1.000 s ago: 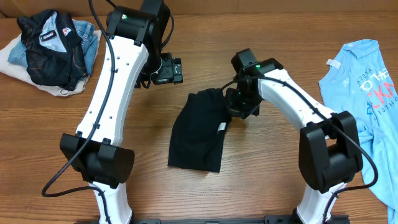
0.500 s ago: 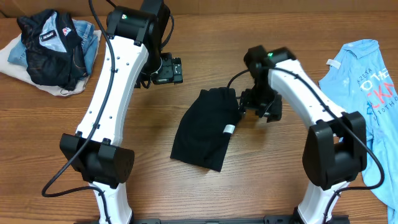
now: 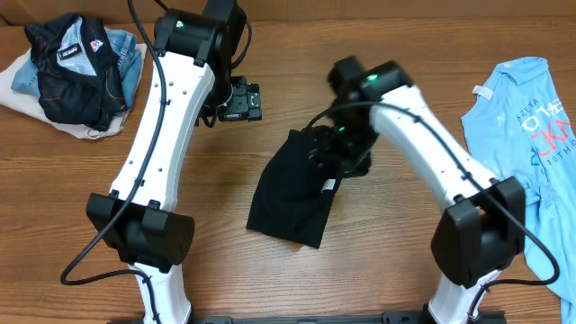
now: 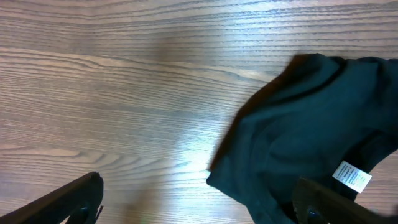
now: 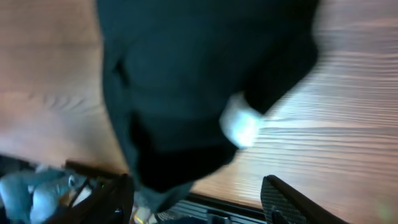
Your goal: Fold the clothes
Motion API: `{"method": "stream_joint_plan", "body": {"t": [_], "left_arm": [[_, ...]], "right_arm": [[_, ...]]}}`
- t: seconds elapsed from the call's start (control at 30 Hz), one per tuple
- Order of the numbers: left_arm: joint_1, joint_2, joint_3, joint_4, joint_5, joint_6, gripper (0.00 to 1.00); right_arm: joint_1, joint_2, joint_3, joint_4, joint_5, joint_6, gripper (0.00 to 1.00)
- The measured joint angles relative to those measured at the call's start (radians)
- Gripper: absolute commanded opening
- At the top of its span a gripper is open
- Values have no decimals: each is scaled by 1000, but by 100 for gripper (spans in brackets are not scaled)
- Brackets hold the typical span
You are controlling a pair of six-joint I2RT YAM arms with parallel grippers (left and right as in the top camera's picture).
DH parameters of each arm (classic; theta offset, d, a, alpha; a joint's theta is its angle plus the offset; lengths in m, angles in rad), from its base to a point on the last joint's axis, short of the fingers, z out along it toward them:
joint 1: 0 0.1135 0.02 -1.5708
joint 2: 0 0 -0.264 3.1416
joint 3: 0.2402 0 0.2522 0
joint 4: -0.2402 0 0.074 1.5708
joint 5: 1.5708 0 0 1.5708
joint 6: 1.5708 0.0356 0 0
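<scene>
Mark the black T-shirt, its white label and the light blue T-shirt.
black T-shirt (image 3: 290,196), overhead view, middle of the folded cloth.
white label (image 4: 351,176), left wrist view, middle of the tag.
light blue T-shirt (image 3: 508,103), overhead view, chest left of the lettering.

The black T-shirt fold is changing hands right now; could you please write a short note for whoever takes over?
Left gripper: jaws open, empty, over bare table beside the T-shirt.
Right gripper: jaws apart over the shirt's far end; blurred, no grip visible.
T-shirt: mid-table, folded into a narrow, crooked bundle, label showing.
Left to do: probably square it up or fold once more.
</scene>
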Motion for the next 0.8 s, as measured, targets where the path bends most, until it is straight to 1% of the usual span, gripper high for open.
{"method": "stream_joint_plan", "body": {"t": [0.1,0.3,0.5,0.7,0.73,0.77,0.8], "left_arm": [[1,0,-2,0,0,0,100],[14,0,-14,0,0,0,100],[53,0,-18,0,0,3,100],[71,0,-22,0,-3,9,100],[71,0,-24,0,-3,15,100],[71,0,-26,0,-4,19,100],[71,0,-28,0,-3,22,100]], "right_arm": [[63,0,-32,35,-23,39,68],[143,0,-135,124,-39,182,68],[163,0,-226,140,-35,303,67],[163,0,-231,128,-12,343,67],[163,0,-232,124,-5,347,62],[163,0,-231,122,1,349,60],[163,0,-232,124,6,351,56]]}}
